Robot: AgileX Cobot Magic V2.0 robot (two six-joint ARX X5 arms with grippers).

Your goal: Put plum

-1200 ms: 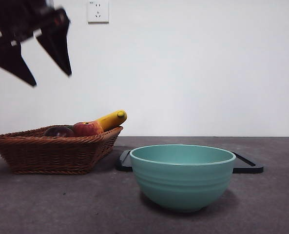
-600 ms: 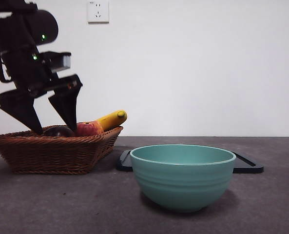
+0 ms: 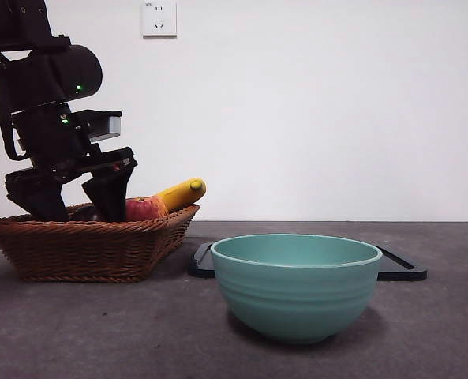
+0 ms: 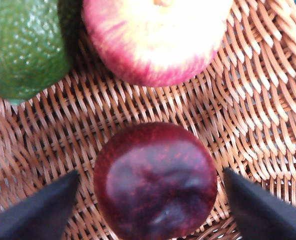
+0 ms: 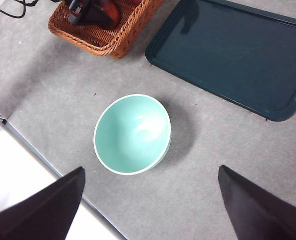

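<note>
L gripper (image 4: 150, 200) is down inside the wicker basket (image 3: 84, 249), jaws apart w/ one tip on each side of the plum (image 4: 155, 180). They straddle it but don't touch yet, gap visible both sides, so this reads as lining up for a grab, not a hold. Plum sits on the basket floor, toward the basket's near edge as the front view shows it, just beside the red-yellow apple (image 4: 157, 37); a green fruit (image 4: 23, 45) lies next to the apple, clear of the plum. A banana (image 3: 180, 193) pokes up over the basket's far corner.

Wide stance makes sense: plum is round & glossy, so tips need to get past its widest part before closing, else it may squirt out or nudge the apple.

R gripper (image 5: 150, 205) waits high over the table, jaws apart, nothing between them, looking down on the teal bowl (image 5: 133, 134) & the dark tray (image 5: 232, 55). Bowl stands apart from the basket, probably the drop spot, though the task doesn't say.

Vs 0.5 s ago: L arm has dropped lower, tips now sunk below the basket rim where before they hung just at it. Fruit, bowl, tray unmoved.
</note>
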